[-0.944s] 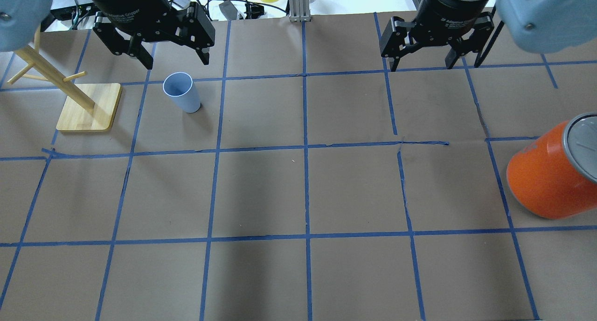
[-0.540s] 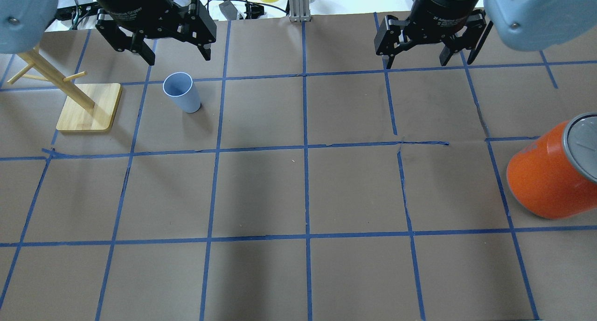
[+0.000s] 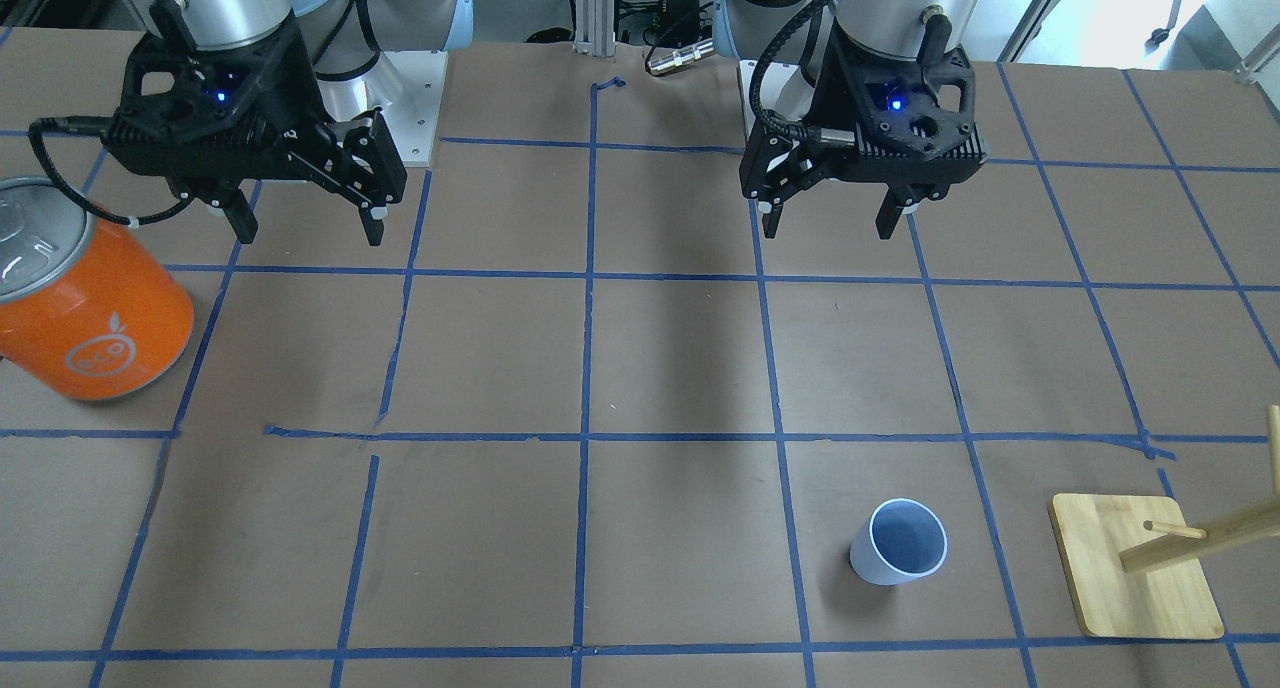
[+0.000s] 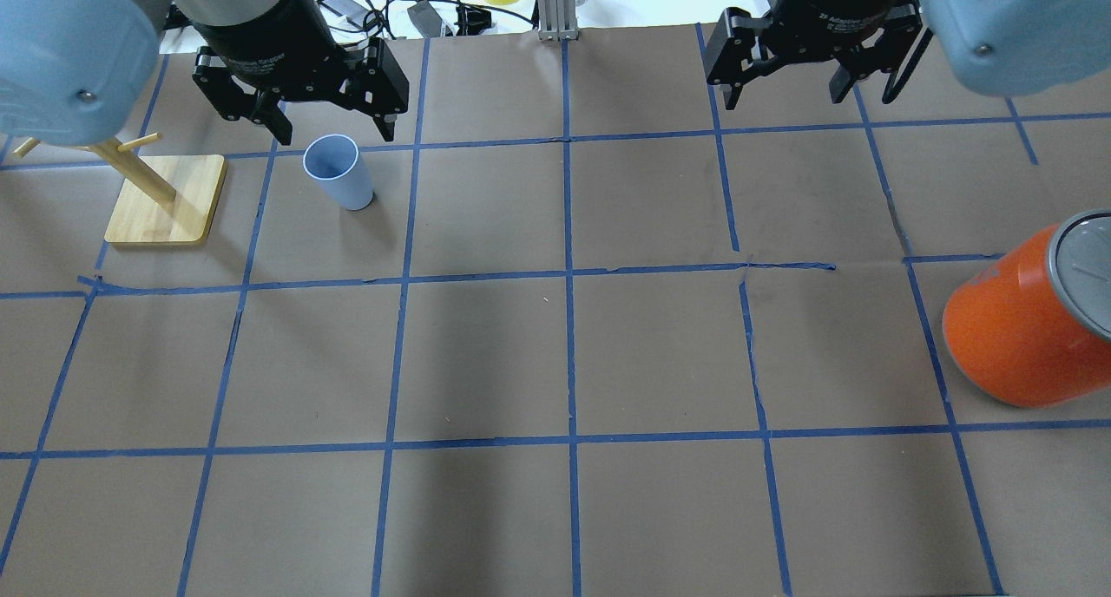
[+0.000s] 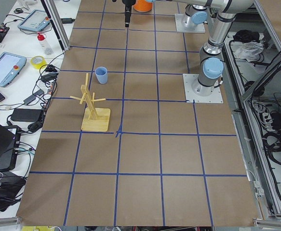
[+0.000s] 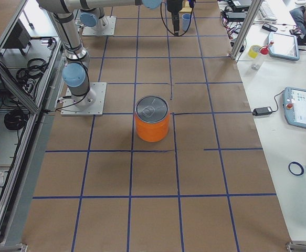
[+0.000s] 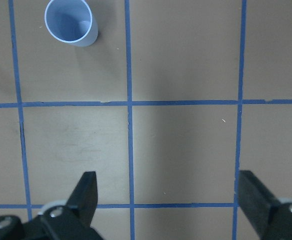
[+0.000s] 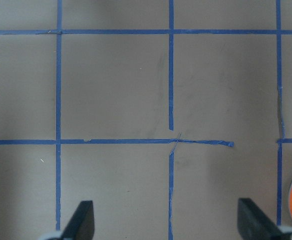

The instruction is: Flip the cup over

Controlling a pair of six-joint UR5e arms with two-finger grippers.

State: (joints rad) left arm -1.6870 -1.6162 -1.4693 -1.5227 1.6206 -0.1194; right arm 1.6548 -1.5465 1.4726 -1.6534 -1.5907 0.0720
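The cup (image 4: pixel 338 172) is a small pale blue tumbler. It stands upright, mouth up, on the brown paper; it also shows in the front view (image 3: pixel 898 556) and at the top left of the left wrist view (image 7: pixel 69 22). My left gripper (image 4: pixel 334 128) is open and empty. It hangs high over the table, well back from the cup on the robot's side (image 3: pixel 826 230). My right gripper (image 4: pixel 784 101) is open and empty, far from the cup (image 3: pixel 310 234).
A wooden mug tree (image 4: pixel 169 200) stands just to the left of the cup. A large orange can (image 4: pixel 1024 328) with a silver top stands at the right edge. Blue tape lines grid the brown paper table cover (image 4: pixel 564 354).
In the overhead view my left gripper has shifted down, closer to the cup, and looks smaller. My right gripper has moved only slightly. The cup has not moved.
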